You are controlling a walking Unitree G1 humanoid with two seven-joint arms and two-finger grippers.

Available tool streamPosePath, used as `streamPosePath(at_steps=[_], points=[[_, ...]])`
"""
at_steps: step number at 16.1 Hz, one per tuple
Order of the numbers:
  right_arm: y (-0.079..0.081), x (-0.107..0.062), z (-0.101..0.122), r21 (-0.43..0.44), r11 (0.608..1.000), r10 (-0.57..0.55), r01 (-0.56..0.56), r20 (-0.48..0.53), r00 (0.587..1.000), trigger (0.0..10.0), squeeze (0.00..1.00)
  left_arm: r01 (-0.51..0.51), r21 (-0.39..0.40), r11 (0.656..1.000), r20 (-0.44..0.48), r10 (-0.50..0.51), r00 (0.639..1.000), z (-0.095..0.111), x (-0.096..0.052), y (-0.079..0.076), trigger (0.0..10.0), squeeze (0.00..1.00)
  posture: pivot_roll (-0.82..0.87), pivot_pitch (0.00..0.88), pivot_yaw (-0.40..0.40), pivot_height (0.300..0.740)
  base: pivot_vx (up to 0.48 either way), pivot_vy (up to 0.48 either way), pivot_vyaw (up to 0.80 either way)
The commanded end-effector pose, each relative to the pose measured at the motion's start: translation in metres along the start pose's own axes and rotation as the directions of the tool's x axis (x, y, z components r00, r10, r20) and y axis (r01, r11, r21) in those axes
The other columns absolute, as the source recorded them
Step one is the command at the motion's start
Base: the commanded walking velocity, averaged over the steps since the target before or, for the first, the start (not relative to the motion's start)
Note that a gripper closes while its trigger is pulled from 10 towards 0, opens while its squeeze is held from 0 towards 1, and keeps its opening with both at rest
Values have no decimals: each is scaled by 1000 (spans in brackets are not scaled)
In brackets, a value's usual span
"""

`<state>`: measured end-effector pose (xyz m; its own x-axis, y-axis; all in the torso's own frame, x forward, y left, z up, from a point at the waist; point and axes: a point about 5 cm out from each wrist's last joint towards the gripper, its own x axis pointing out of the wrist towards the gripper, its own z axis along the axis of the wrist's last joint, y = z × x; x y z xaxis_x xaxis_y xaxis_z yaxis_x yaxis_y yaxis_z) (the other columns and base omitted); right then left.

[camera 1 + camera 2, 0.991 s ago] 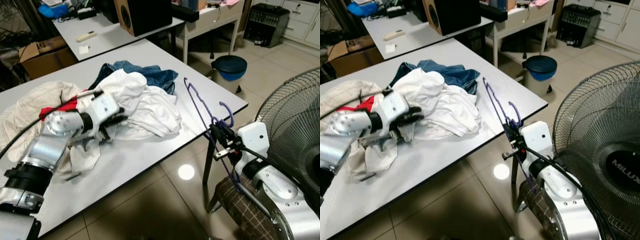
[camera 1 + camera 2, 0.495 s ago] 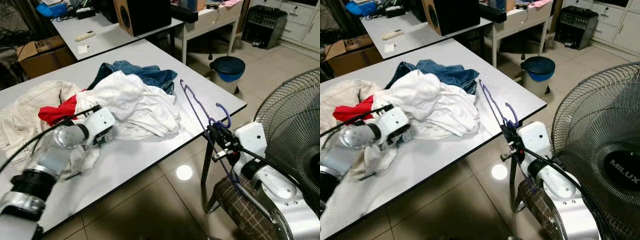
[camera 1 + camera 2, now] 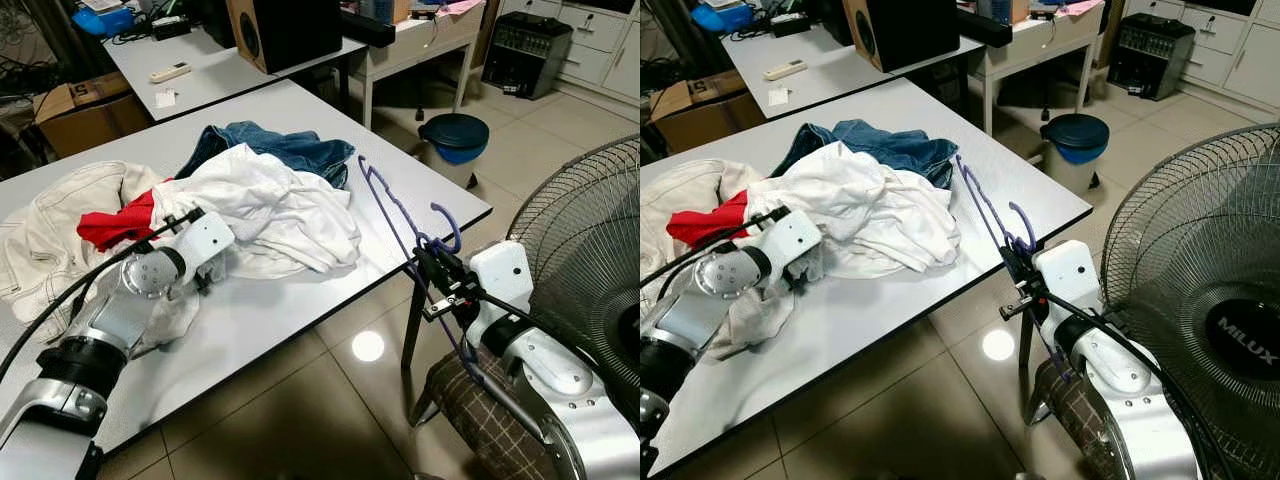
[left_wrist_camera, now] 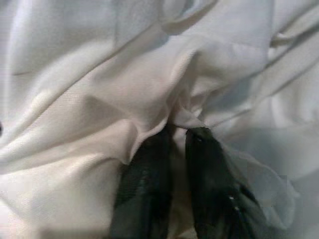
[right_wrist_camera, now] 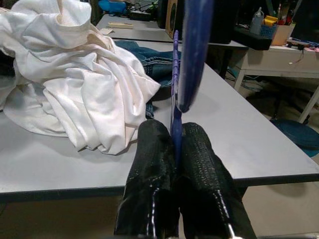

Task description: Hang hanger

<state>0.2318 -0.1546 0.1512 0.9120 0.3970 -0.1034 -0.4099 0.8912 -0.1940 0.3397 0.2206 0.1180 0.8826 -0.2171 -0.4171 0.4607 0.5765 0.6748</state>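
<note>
Hanger (image 3: 400, 215): purple, pinched thin between closed right gripper (image 5: 175, 137) fingers, rising above them.
Left gripper (image 4: 182, 149): nearly closed, nipping white shirt (image 3: 270, 205) fold.
Advice: keep firm pinch, lift shirt collar toward hanger slowly.

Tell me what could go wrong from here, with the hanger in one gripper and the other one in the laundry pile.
The right gripper pinches the purple hanger by one thin bar, so it could twist or slip. The hanger leans over the table edge and might snag there. The left gripper has a fold of the white garment between its fingers; pulling could drag the heaped clothes along.
</note>
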Motion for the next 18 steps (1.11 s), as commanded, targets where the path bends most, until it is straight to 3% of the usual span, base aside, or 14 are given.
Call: streamPosePath(at_steps=[1,5,10,11,12,13,14,15,16,17,18], points=[[-1,2,1,-1,1000,0,0,-1,1000,10000,0,-31,-10,999,-16,30,999,-3,-1,7,0,0,-59,0,113,740,0,0,0],[-2,4,2,-4,1000,1,-1,4,1000,10000,0,-47,-26,999,-17,47,999,-5,0,9,0,0,-57,0,111,740,0,0,0],[-3,4,1,-3,1000,-3,3,2,1000,10000,0,-28,-113,993,5,29,1000,-6,0,7,0,0,-57,0,113,740,0,0,0],[-3,4,1,-3,1000,-3,3,3,1000,10000,0,-18,-201,979,34,26,999,-3,1,7,0,0,-57,0,113,740,0,0,0],[-3,5,1,-2,1000,-3,3,5,1000,10000,0,45,-440,897,186,42,982,16,2,11,0,0,-54,0,110,740,0,0,0],[-3,5,1,-3,1000,-3,3,5,1000,10000,0,73,-502,862,235,54,970,22,2,13,0,0,-53,0,109,740,0,0,0],[-4,5,2,-3,1000,-1,1,7,1000,10000,0,192,-673,714,416,151,897,50,-2,28,0,0,-52,0,109,740,0,0,0],[-4,5,2,-3,1000,0,0,8,1000,10000,0,247,-718,650,482,209,851,62,-6,36,0,0,-52,0,109,740,0,0,0],[-4,6,2,-4,1000,2,-1,10,1000,10000,0,368,-786,497,575,370,730,83,-16,61,0,0,-51,0,109,740,0,0,0],[-3,6,2,-4,1000,2,-2,10,1000,10000,0,397,-809,433,574,436,693,86,-19,72,0,0,-52,0,110,740,0,0,0],[-3,7,2,-4,1000,3,-3,10,1000,10000,0,406,-817,409,568,457,684,86,-20,75,0,0,-52,0,110,740,0,0,0]])
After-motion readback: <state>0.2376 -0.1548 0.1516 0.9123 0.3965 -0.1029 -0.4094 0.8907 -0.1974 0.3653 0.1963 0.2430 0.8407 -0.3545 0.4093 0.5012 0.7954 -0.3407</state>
